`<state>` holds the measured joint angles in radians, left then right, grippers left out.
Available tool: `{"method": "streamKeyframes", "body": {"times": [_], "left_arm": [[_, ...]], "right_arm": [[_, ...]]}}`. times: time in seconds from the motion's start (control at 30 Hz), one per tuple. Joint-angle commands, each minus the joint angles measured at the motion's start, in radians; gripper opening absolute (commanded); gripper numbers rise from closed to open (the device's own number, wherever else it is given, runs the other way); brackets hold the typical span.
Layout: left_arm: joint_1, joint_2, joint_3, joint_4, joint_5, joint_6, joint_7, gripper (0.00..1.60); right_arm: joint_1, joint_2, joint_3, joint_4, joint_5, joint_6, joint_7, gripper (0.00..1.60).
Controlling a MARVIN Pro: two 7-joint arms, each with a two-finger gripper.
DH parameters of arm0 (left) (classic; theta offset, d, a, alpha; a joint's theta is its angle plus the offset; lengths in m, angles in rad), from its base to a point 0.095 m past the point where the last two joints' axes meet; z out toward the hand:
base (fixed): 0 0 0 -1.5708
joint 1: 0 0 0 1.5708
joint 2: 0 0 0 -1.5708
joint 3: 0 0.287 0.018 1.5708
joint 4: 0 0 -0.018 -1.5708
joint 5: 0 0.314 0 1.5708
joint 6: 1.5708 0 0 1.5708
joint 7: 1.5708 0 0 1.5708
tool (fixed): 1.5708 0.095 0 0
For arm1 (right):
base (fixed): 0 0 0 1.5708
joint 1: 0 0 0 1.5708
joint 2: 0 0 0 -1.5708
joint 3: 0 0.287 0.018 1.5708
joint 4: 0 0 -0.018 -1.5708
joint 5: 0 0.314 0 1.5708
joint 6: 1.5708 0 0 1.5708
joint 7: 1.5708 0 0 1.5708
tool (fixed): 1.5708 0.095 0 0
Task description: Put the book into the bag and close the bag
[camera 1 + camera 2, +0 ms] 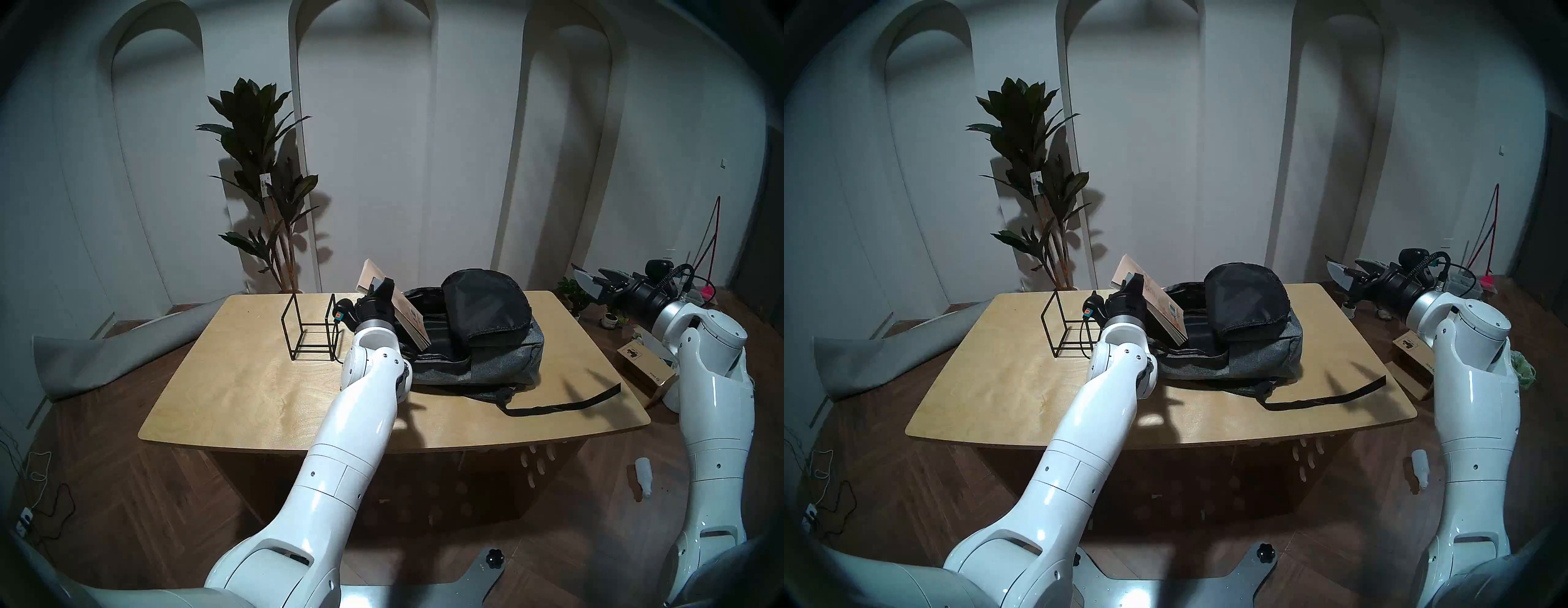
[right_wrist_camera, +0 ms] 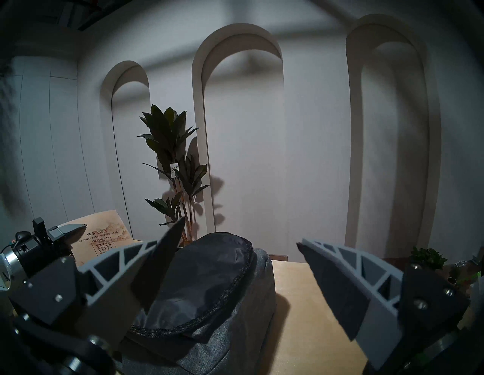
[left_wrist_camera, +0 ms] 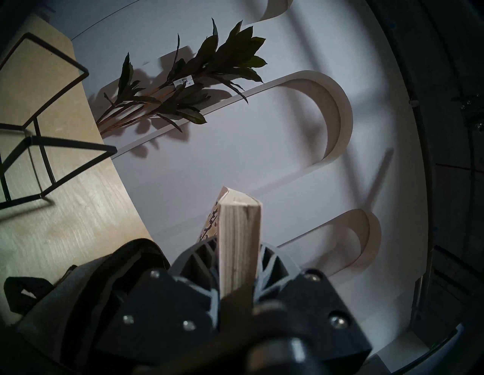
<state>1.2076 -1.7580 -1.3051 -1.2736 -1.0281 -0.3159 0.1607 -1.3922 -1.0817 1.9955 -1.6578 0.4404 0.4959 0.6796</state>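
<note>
The beige book (image 1: 409,316) is tilted, with its lower corner over the open mouth of the grey bag (image 1: 500,361). My left gripper (image 1: 380,285) is shut on the book near its upper end. The left wrist view shows the book's page edge (image 3: 238,235) clamped between both fingers. The bag lies on the table (image 1: 263,390), and its black-lined flap (image 1: 483,301) stands open. My right gripper (image 1: 594,284) is open and empty, raised off the table's right side, level with the bag. In the right wrist view the bag (image 2: 204,275) and the book (image 2: 104,235) show.
A black wire-frame stand (image 1: 312,331) stands just left of my left wrist. A black bag strap (image 1: 560,403) trails toward the table's front right edge. A cardboard box (image 1: 645,369) sits beside the table at right. A potted plant (image 1: 263,182) stands behind the table.
</note>
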Motion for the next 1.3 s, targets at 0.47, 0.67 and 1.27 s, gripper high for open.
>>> {"method": "streamKeyframes", "body": {"times": [0.47,0.67,1.27], "left_arm": [[-0.087,-0.042,0.04,0.082,-0.088,-0.068,-0.071,0.0],[-0.097,-0.052,0.047,0.121,-0.105,-0.08,-0.082,0.0],[-0.125,-0.069,0.113,0.201,-0.12,-0.109,-0.045,0.0]], "right_arm": [[0.05,0.007,-0.025,-0.036,-0.026,0.01,-0.042,1.6],[0.06,0.006,-0.039,-0.043,-0.027,0.014,-0.052,1.6],[0.088,0.012,-0.064,-0.035,-0.022,0.022,-0.075,1.6]]}}
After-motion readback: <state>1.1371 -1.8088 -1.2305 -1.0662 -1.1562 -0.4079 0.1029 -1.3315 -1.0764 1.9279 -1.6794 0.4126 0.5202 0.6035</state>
